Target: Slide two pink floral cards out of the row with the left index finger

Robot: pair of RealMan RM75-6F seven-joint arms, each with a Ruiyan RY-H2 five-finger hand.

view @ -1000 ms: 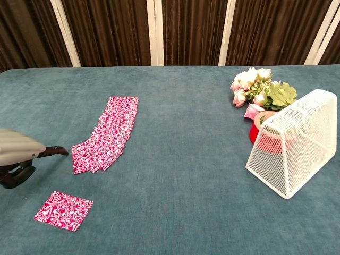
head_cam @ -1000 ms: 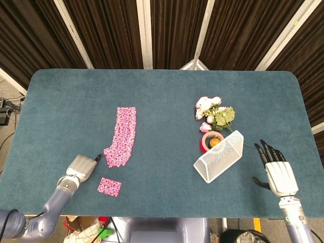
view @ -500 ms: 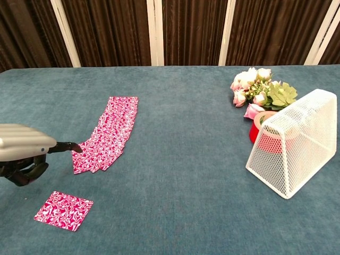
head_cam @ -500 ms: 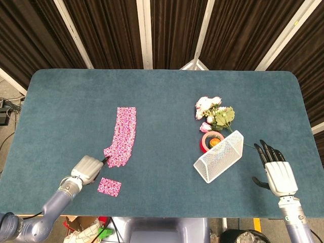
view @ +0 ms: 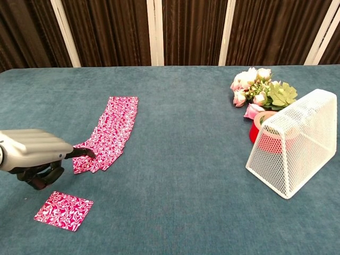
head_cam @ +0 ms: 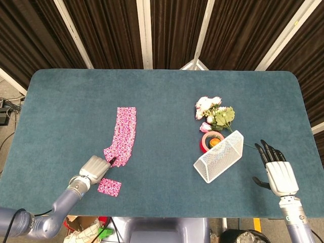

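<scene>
On the blue felt tabletop (head_cam: 167, 106), I am reaching my left hand (head_cam: 94, 168) toward the near end of the row of pink floral cards (head_cam: 123, 135), which is fanning away from me left of center. My index finger (view: 82, 153) is stretching out with its tip over the nearest card of the row, while the other fingers are curling underneath with nothing in them; whether the tip is pressing on the card I cannot tell. One single pink floral card (head_cam: 109, 187) is lying apart from the row, just nearer to me and beside my left hand.

On the right side, a white wire mesh basket (head_cam: 219, 156) is lying tipped on its side. Behind it a red tape roll (head_cam: 210, 138) is sitting close against the mesh, and a bunch of artificial flowers (head_cam: 214, 115) is lying just beyond the roll.

My right hand (head_cam: 276, 171) is hovering near the tabletop's right edge, well apart from the basket, its fingers spreading apart and holding nothing.
</scene>
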